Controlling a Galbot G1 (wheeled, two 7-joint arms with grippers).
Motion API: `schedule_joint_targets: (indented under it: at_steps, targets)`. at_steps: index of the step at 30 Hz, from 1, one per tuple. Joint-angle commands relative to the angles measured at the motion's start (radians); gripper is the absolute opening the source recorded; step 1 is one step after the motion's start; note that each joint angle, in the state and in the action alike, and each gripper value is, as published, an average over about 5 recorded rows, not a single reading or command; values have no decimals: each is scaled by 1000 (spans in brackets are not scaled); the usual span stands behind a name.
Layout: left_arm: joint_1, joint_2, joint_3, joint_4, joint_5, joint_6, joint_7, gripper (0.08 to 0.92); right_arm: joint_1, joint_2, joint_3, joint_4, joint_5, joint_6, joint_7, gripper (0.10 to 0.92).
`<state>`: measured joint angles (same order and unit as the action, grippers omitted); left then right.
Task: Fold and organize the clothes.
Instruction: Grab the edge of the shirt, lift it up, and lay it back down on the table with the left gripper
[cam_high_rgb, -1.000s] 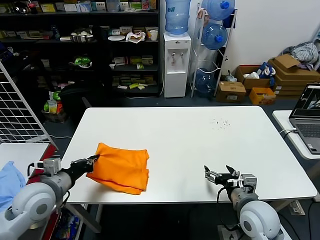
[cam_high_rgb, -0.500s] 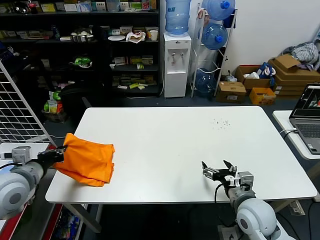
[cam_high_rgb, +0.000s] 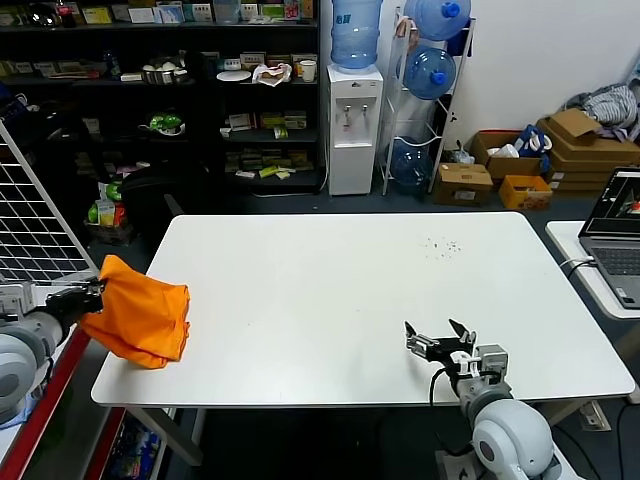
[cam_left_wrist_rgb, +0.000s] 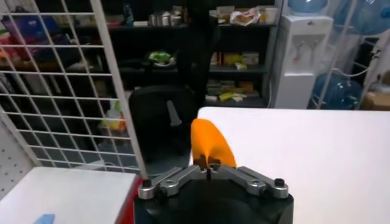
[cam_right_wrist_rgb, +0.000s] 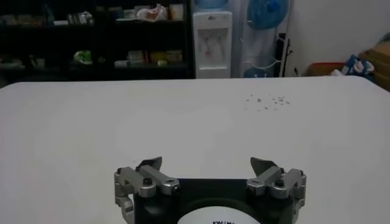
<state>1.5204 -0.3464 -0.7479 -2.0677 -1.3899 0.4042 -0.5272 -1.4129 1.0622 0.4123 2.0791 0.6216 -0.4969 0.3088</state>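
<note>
At frame left, left gripper (cam_high_rgb: 97, 290) jaws clamped on folded bright orange soft-fabric T-shirt (cam_high_rgb: 140, 322), dragged to white surface (cam_high_rgb: 350, 290) left edge, nearly off. Right gripper (cam_high_rgb: 440, 345) idle lower right, jaws apart.

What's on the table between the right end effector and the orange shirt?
Nothing: in the head view only bare white table lies between the open right end effector and the orange T-shirt, which the shut left end effector holds at the table's left edge.
</note>
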Motion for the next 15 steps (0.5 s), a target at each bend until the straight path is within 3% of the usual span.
schedule_joint_targets:
  at_steps: [1,4,7,12,15]
  targets:
    - [-192,-88,341,-313,-185,-61,-157,95,-75,40,66,28,-21,1,12,921]
    - [-414,-238,662,-325,-192,-75,-219,95,-127,69,108,48,-33,-2,19,921]
    - [-643,-425,922,-234,-201,-82,-272,95,-181,99,154,71,-47,-1,22,921]
    - [-866,-759,1139,37,-197,-92,-314,95,-256,144,233,117,-67,2,22,921]
    - [-921,-906,1202,165,-153,-93,-314,95,-287,157,270,144,-69,5,20,921]
